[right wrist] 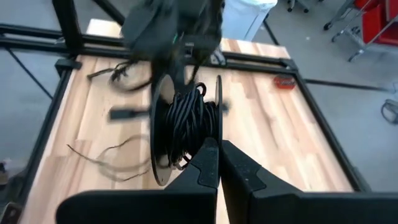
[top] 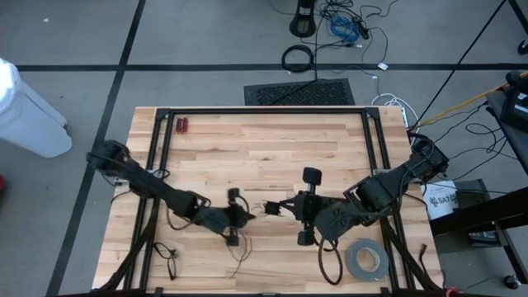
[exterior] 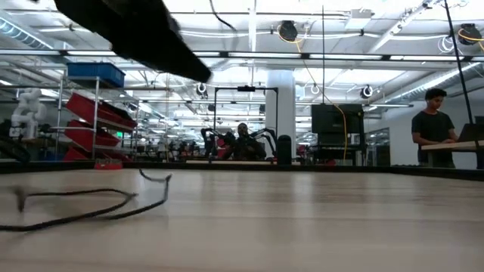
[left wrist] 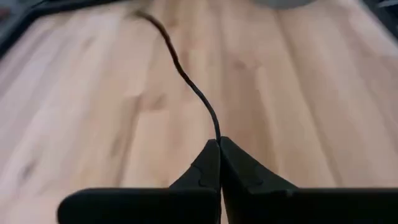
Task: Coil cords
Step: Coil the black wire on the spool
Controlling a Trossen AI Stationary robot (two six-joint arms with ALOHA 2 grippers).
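On the wooden table (top: 272,140), seen from above, a loose loop of thin wire (top: 169,254) lay at about seven o'clock, apart from the action. Just right of it, the left gripper (top: 244,216) sat a little below the table's centre, toward six o'clock. Its wrist view showed the left gripper's fingers (left wrist: 202,174) pressed together, pinching the thin black cord (left wrist: 186,78), which ran away from the tips across the bare wood.

At the centre, the bundle of cord (right wrist: 185,121) was wound between two thin discs, a small spool (top: 271,206) held up between both arms. The right gripper (top: 289,205) came in from between two and three o'clock; its fingers (right wrist: 208,163) were pressed together at the spool's near rim, and whether they truly clamped it could not be told. A grey tape roll (top: 365,259) lay at five o'clock, near the right arm.

The risk, as I judged it, lay in the pinch: the cord was very thin, so it could slip from the left fingers under tension. Too hard a pull could instead tilt the spool or drag loops off its side. Slack strands on the table might also snag.
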